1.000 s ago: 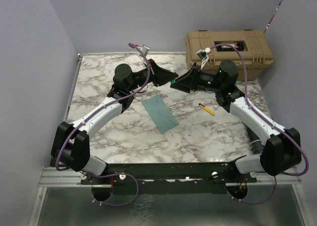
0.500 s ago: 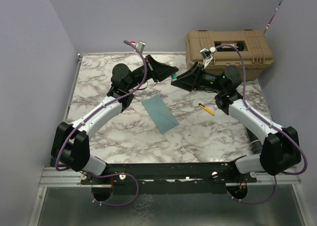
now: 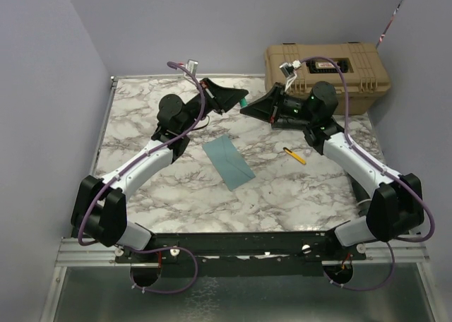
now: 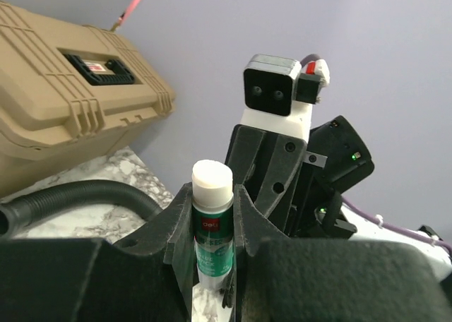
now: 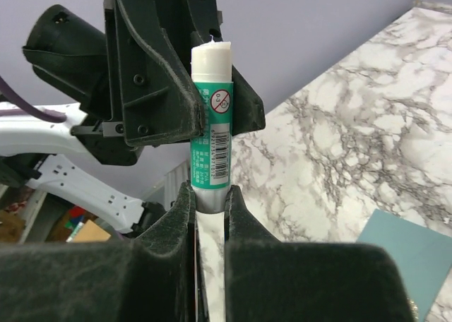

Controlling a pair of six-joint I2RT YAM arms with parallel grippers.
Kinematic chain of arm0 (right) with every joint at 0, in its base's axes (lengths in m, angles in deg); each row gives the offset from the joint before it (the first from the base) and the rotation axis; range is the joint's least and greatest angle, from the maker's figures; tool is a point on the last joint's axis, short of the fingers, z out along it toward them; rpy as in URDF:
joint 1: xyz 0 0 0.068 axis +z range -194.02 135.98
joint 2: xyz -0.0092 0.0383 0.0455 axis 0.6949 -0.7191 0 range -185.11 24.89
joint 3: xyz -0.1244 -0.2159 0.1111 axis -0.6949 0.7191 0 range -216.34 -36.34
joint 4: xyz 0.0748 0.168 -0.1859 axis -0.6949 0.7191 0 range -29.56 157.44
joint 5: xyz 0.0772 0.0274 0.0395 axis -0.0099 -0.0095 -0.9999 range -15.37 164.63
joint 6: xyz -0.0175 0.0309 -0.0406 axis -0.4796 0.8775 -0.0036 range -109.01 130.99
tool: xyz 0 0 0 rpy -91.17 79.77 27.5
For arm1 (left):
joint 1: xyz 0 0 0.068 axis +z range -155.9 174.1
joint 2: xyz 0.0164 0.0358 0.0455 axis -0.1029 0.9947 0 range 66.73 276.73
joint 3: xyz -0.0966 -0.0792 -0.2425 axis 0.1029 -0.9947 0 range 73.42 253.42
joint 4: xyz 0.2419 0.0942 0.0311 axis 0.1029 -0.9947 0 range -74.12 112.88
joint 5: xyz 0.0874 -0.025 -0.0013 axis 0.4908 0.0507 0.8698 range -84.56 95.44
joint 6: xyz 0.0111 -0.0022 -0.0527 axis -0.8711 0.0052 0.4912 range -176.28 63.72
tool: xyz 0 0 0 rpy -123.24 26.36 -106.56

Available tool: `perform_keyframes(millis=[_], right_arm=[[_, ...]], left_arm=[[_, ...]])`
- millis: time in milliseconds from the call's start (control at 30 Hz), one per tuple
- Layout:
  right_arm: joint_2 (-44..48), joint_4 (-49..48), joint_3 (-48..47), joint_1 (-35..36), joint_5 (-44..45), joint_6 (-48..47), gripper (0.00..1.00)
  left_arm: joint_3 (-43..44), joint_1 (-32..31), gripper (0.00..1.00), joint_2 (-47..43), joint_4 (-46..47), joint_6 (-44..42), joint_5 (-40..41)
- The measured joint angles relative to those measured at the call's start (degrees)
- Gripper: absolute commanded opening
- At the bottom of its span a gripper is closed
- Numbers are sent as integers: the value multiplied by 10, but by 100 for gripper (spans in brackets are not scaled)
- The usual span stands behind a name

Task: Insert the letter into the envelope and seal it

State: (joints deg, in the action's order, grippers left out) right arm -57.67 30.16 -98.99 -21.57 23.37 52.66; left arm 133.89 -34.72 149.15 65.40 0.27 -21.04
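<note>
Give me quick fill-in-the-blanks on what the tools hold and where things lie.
The left tool and right tool both grip the ___.
The envelope lies flat on the table, touched by ___ tool.
In the top view, the yellow pen lies to the envelope's ___.
Missing: glue stick; neither; right.
</note>
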Motion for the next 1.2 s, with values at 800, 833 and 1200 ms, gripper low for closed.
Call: perform_keyframes(millis=[800,833,1200], right_arm=[[-41,81,-104,-6,17,-64,1],[-39,115,-116,3,45,-106,0],[-55,283,-198,161,491,-482,2]], left_arm=[[28,11,0,8,-23,75,88],[28,12,0,9,-25,79,95],[78,31,0,29,-144,99,182]])
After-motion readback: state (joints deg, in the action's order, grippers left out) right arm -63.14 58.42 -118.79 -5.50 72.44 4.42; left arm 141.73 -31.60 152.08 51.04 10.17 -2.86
